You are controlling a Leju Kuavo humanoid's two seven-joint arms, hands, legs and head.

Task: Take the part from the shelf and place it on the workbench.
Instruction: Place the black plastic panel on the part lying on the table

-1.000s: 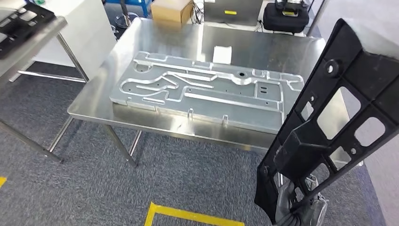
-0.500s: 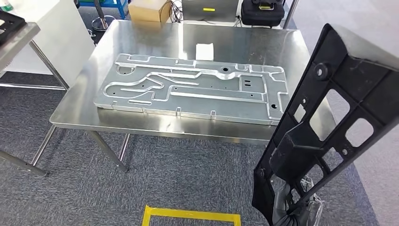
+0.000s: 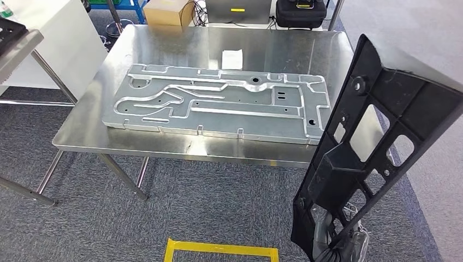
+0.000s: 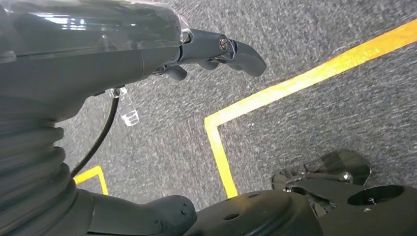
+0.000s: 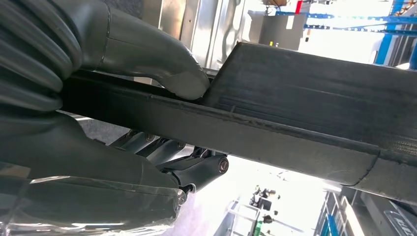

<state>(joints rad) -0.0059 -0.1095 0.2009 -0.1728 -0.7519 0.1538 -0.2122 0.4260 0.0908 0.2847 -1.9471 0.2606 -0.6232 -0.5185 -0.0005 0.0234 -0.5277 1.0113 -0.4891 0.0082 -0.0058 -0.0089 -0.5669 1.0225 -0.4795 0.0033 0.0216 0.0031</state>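
Since a second ago the whole scene has slid left and the steel worktop (image 3: 164, 143) sits squarer and closer in your head view, which marks a turn of the camera and no move of the things on it; the black part (image 3: 377, 142) has kept its place at the right of the frame.

You see the right robot hand (image 3: 341, 245) low at the right, clamped on the bottom end of the part. The long black plastic frame with cut-out windows and round holes stands tilted up from the hand, its upper end leaning to the right. It is in the air in front of the worktop's right end and touches nothing else you can make out. In your right wrist view the thick grey thumb (image 5: 167, 69) presses one face of the part's edge and the darker fingers (image 5: 196, 169) close on the other face.

On the worktop lies a large flat grey metal plate (image 3: 218, 106) with raised channels, set lengthwise and near the front edge. A small white slip (image 3: 232, 58) lies just behind it. A cardboard box (image 3: 166, 11) and a black bag (image 3: 301, 12) stand beyond the far edge.

Your left robot hand (image 4: 216, 51) hangs over grey carpet crossed by yellow tape (image 4: 295, 83), holding nothing, its fingers loosely bent and apart from the thumb.
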